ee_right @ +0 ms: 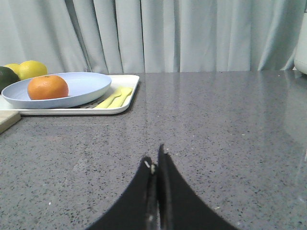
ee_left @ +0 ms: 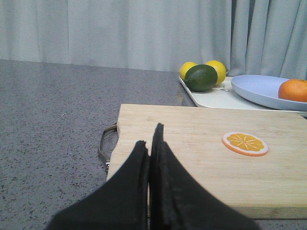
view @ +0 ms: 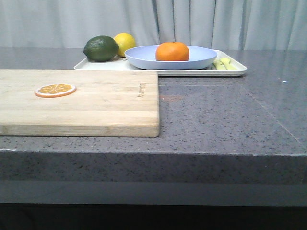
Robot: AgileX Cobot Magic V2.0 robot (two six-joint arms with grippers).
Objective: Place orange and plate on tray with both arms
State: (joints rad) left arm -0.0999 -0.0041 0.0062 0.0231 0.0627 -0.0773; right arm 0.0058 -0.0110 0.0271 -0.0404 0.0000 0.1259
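The orange (view: 172, 51) sits in the lavender-blue plate (view: 144, 58), and the plate rests on the off-white tray (view: 187, 73) at the back of the table. All three also show in the left wrist view (orange (ee_left: 294, 90), plate (ee_left: 259, 88), tray (ee_left: 216, 98)) and the right wrist view (orange (ee_right: 47, 87), plate (ee_right: 86, 84), tray (ee_right: 125, 98)). My left gripper (ee_left: 149, 136) is shut and empty over the near end of the wooden cutting board. My right gripper (ee_right: 154, 159) is shut and empty over bare countertop, well away from the tray. Neither gripper shows in the front view.
A dark green avocado (view: 100, 48) and a yellow lemon (view: 125, 42) lie on the tray's left end; pale yellow cutlery (view: 224, 64) lies on its right end. A wooden cutting board (view: 96, 103) with a flat orange slice (view: 55, 90) lies at front left, with a metal handle (ee_left: 106, 143).
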